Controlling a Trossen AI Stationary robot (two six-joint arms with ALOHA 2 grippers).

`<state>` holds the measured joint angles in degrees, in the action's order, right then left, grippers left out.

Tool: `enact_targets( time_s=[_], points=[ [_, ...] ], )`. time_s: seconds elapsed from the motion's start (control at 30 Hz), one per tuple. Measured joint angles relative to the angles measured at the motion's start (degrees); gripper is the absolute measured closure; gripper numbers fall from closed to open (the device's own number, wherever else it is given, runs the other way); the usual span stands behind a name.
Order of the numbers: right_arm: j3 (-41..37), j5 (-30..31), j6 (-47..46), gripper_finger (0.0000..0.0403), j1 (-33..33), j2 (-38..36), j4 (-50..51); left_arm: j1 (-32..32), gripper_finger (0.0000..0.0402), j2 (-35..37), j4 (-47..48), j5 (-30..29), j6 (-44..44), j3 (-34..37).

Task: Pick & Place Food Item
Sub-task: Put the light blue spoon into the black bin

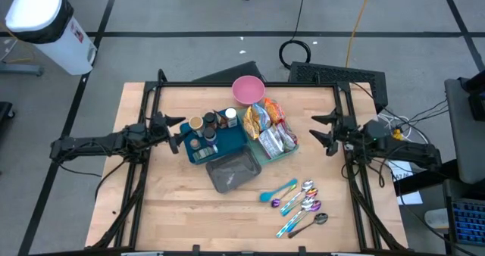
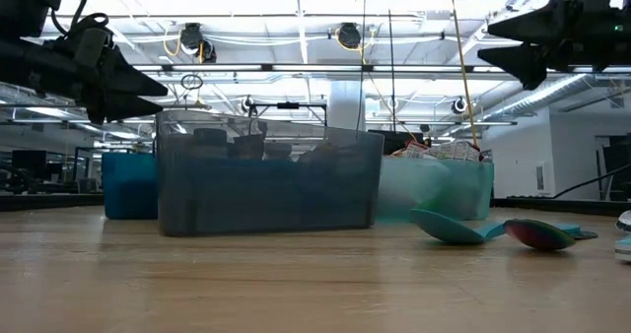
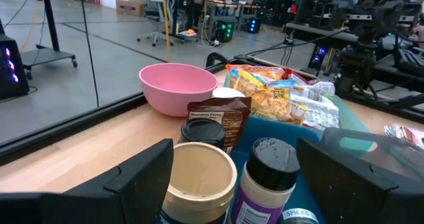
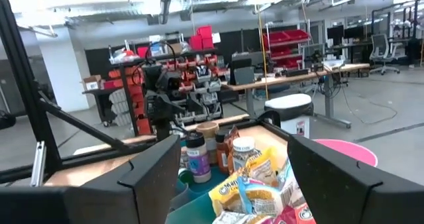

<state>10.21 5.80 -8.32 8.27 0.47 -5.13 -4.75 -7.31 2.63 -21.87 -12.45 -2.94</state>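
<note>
The left end effector hangs above the worktop just beside the blue bin of jars and bottles, its fingers spread wide with nothing between them and touching nothing. The right end effector hovers off the other side, near the pale green tray of snack packets, its fingers also apart and empty. The packets lie in that tray beside a pink bowl, with a grey container and several spoons nearer the front edge.
</note>
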Motion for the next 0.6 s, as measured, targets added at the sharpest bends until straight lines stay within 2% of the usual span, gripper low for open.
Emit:
enact_targets(
  time_s=[0.4,0.6],
  points=[
    [-2.57,0.04,-0.02,0.0131,0.00,0.00,-1.84,0.00,0.0091,0.00,0.11,0.39,-0.28,0.00],
    [-2.57,0.02,-0.02,0.0134,0.00,-0.04,-2.74,0.00,0.0084,0.00,0.13,0.39,-0.32,-0.02]
  ],
)
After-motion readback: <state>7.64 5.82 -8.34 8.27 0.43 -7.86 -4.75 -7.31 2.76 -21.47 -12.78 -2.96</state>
